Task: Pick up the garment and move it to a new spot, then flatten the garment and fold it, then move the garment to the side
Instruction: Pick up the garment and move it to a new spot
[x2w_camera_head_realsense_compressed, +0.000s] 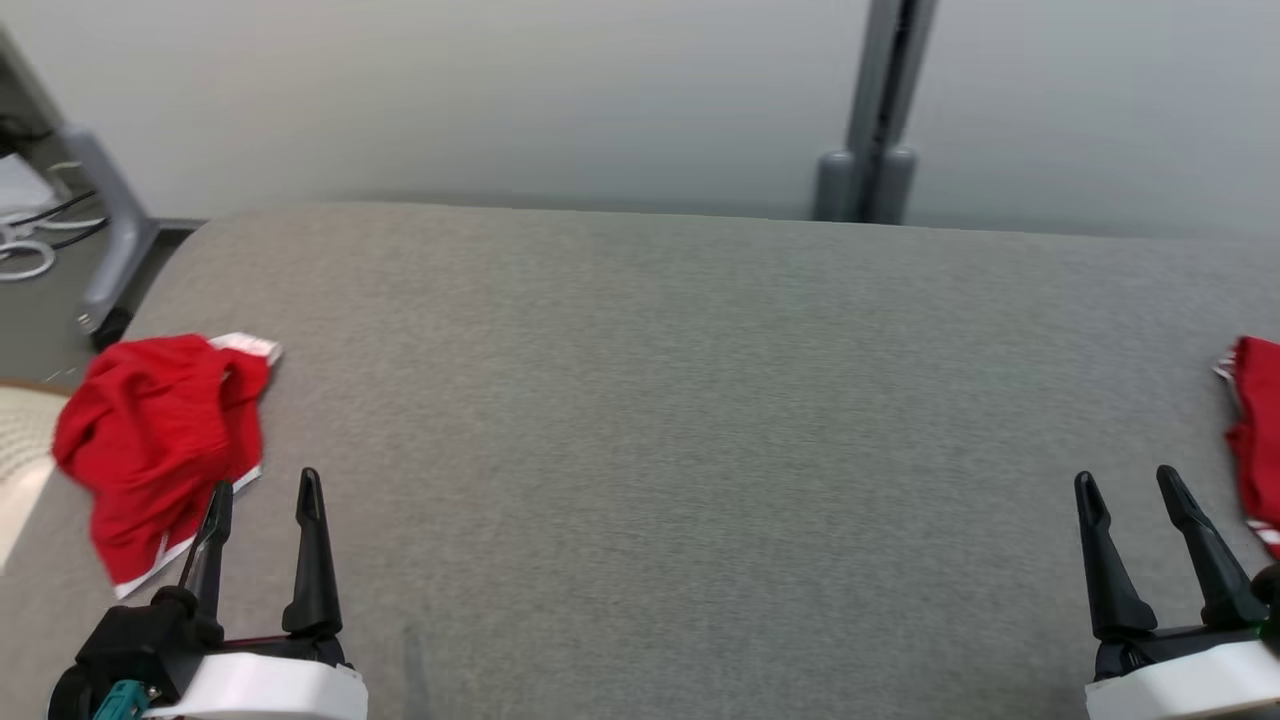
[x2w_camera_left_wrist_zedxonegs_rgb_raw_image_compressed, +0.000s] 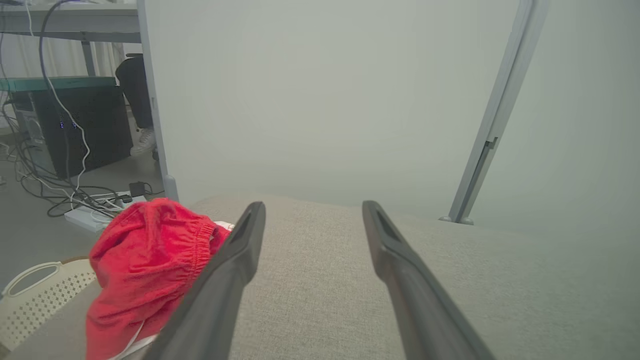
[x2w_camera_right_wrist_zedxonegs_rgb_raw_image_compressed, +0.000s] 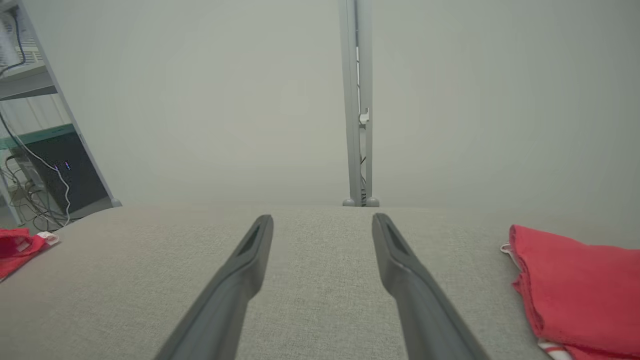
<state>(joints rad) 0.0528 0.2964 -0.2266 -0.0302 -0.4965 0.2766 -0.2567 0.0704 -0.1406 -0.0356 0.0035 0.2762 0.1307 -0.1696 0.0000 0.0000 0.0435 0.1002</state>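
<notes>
The left claw (x2w_camera_head_realsense_compressed: 265, 483) and right claw (x2w_camera_head_realsense_compressed: 1126, 476) stand wide and empty, while the crumpled garment (x2w_camera_head_realsense_compressed: 160, 440), at the counter's (x2w_camera_head_realsense_compressed: 650, 400) left edge just beside the left claw, looks light, soft and limp, best pinched at its gathered waistband (x2w_camera_left_wrist_zedxonegs_rgb_raw_image_compressed: 202, 235).

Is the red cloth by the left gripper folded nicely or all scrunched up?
Scrunched up: the red cloth lies in a lumpy, wrinkled heap, neither spread flat nor neatly squared.

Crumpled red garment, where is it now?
In the head view, the crumpled red garment lies at the left edge of the grey surface, beside the left pincer.
</notes>
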